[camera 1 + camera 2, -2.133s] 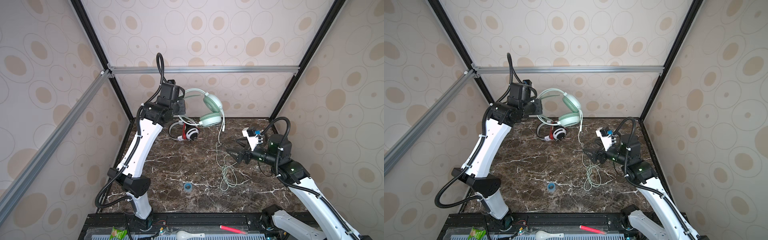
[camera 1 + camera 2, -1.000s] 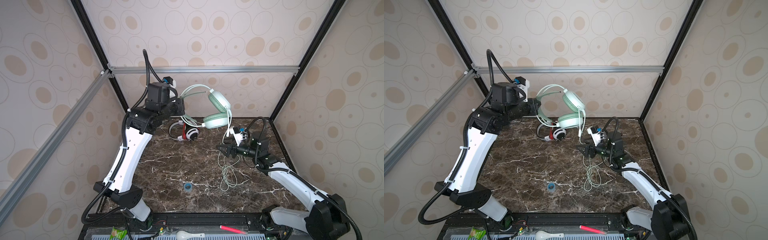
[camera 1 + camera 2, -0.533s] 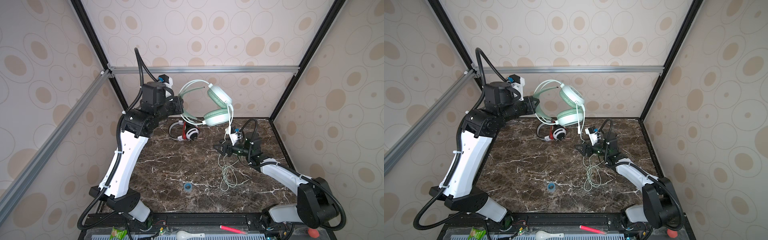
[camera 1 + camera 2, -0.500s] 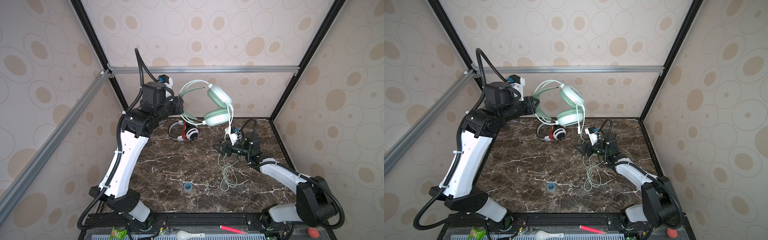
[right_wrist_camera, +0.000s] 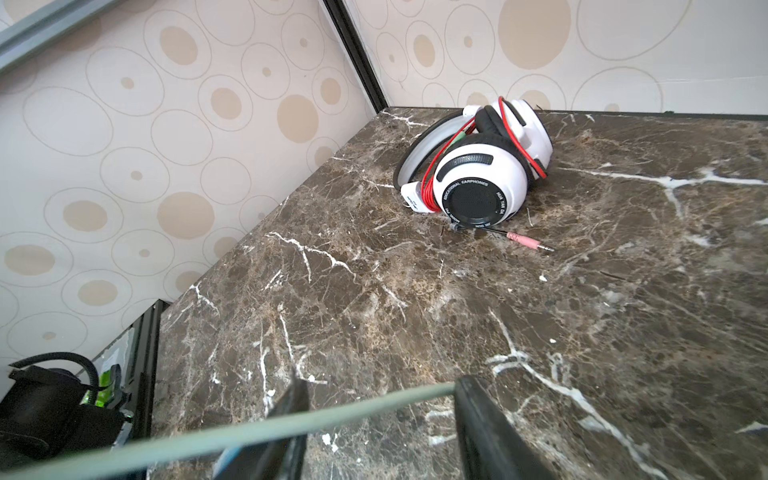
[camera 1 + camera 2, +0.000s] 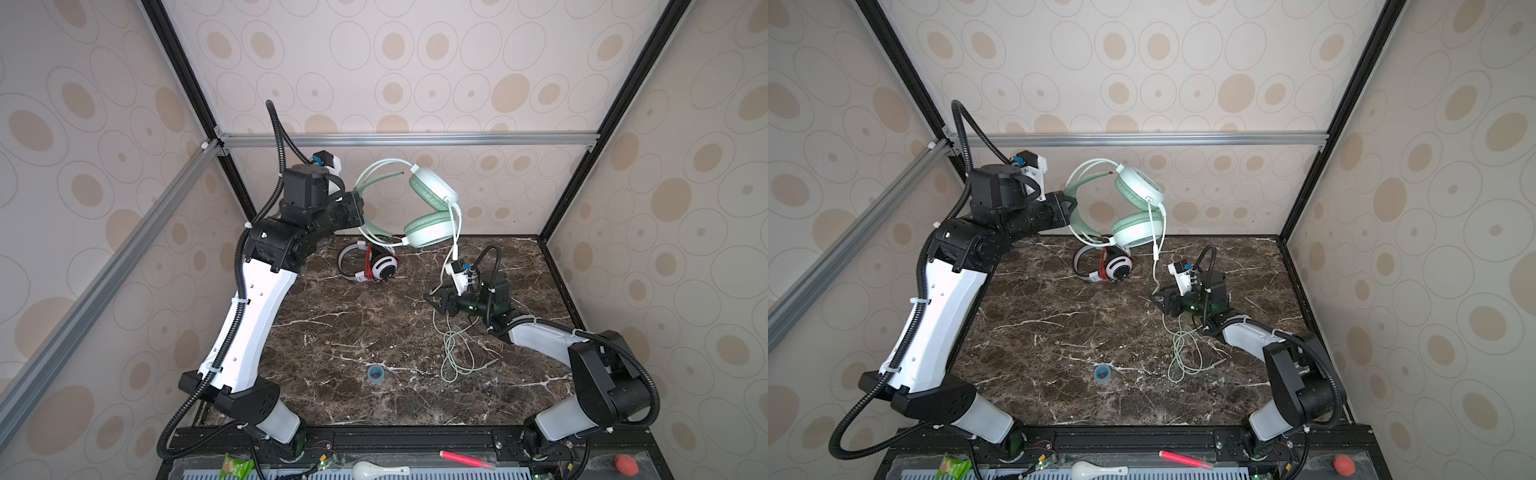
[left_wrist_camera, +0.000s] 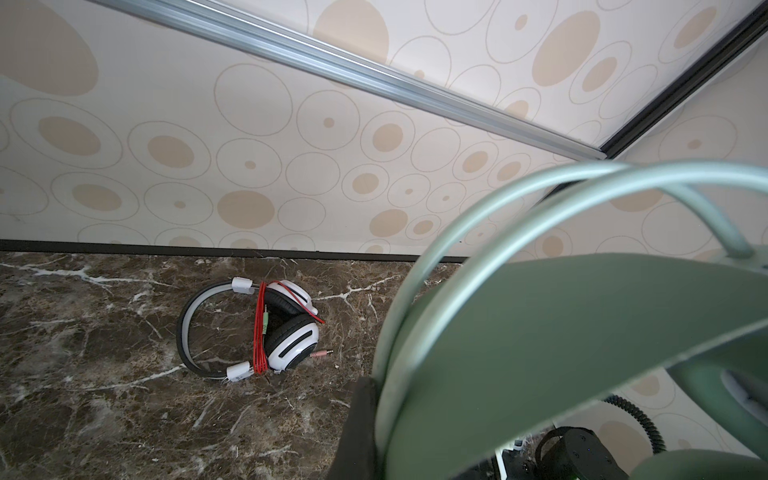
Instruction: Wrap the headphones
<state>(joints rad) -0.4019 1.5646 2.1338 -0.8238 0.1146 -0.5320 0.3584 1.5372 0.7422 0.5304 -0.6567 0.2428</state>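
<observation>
**Top views:** the pale mint-green over-ear headphones [image 6: 432, 195] are held up off the dark brown marble tabletop [image 6: 332, 332] by the left gripper [image 6: 358, 207]. It is clamped tight on the headband, and the ear cups hang nr the back wall. The matching pale green cord [image 6: 453, 349] drops from the cups, passes the right gripper [image 6: 434, 300] and ends in a loose tangle on the marble toward the front. The white-and-black over-ear headphones [image 6: 382, 266] lie at the back, apart from both arms, w/ the thin red cord wound round the band. A small blue ring [image 6: 375, 373] sits nr the front, well apart from the cord.

**Left wrist:** the mint headband fills the view and the hold looks firm. The headset is best kept high and steady so the cord hangs straight.

**Right wrist:** the pale cord is seen running across between the two dark fingers [image 5: 478, 415]. The jaws are apart and nothing is pinched yet. The step is judged to be catching the cord before winding it.
- The jaws should be closed only once the cord sits mid-pad.
- Slack should then be fed in even loops, as the tangle could snag.

**Writing:** "EDUCATIONAL EARPHONES" and "HUA YAN DA" are read on the black disc of the white cup. Other print is too small to read. A pink jack plug [image 5: 528, 242] lies beside that cup.
</observation>
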